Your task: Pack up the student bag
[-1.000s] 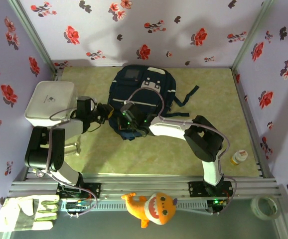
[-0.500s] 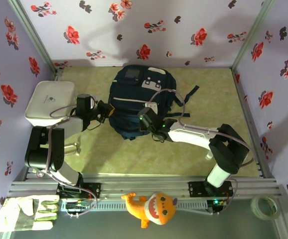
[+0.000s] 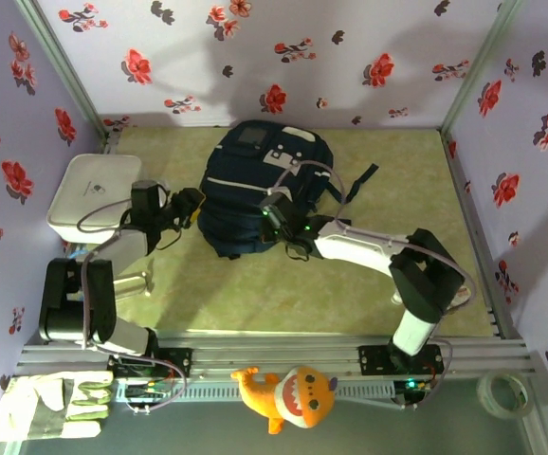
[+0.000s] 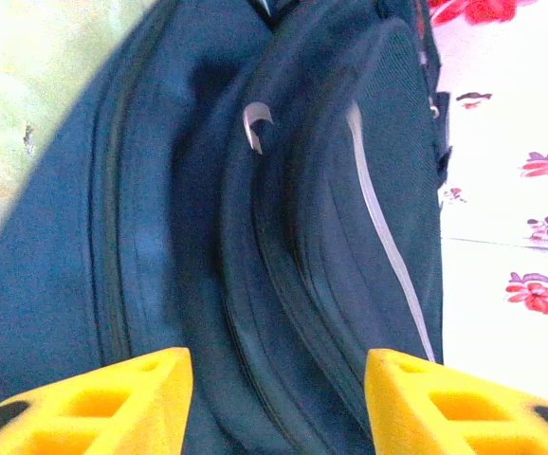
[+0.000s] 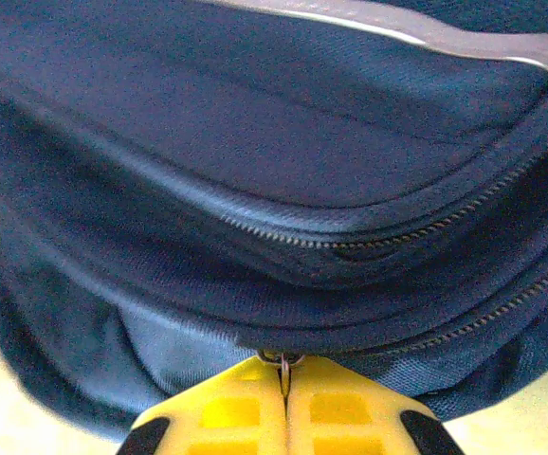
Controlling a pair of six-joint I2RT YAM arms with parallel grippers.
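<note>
- Bag (image 3: 255,185) lies flat toward the back middle of the counter (image 3: 378,284), front up, straps (image 3: 355,182) trailing to the right. It is the biggest thing here.
- It looks like soft, slack navy cloth that would sag and fold if lifted by one spot. I'd guess it is light unless already filled. A zip pull is the place to take hold to open it, or a fold of cloth beside the zip to steady it.
- A white box (image 3: 89,194) sits to its left, apart from it.
- The left fingers (image 4: 132,398) stand spread with nothing between them, facing the bag's left side.
- The right fingers (image 5: 227,412) are pressed together on a zip pull (image 5: 285,361) at the bag's near edge.
- A second pull (image 4: 255,125) hangs free on the side.
</note>
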